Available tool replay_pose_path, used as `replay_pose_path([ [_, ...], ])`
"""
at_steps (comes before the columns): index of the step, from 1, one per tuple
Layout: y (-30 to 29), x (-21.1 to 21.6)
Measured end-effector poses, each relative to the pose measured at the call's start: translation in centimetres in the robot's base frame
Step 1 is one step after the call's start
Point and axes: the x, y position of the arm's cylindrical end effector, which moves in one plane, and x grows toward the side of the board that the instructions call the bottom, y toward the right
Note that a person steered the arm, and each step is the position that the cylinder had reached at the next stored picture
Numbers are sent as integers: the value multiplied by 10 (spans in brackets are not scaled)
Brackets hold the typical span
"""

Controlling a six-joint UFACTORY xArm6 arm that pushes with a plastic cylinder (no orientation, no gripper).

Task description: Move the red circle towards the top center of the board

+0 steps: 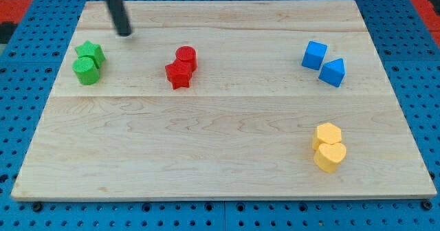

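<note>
The red circle (186,56) sits left of the board's centre, touching a red star (179,74) just below and to its left. My tip (124,34) rests on the board near the top left, well to the left of and above the red circle. It stands just above and right of the green blocks and touches no block.
A green star (91,51) and a green circle (86,71) sit together at the left. A blue cube (314,55) and a blue triangular block (333,72) are at the right. A yellow hexagon (328,133) and a yellow heart (330,157) are at the lower right. The wooden board (227,128) lies on a blue pegboard.
</note>
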Motion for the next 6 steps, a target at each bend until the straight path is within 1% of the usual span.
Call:
replay_pose_path([
  [1, 84, -10],
  [2, 121, 37],
  [3, 127, 123],
  [4, 97, 181],
  [5, 60, 164],
  [6, 64, 123],
])
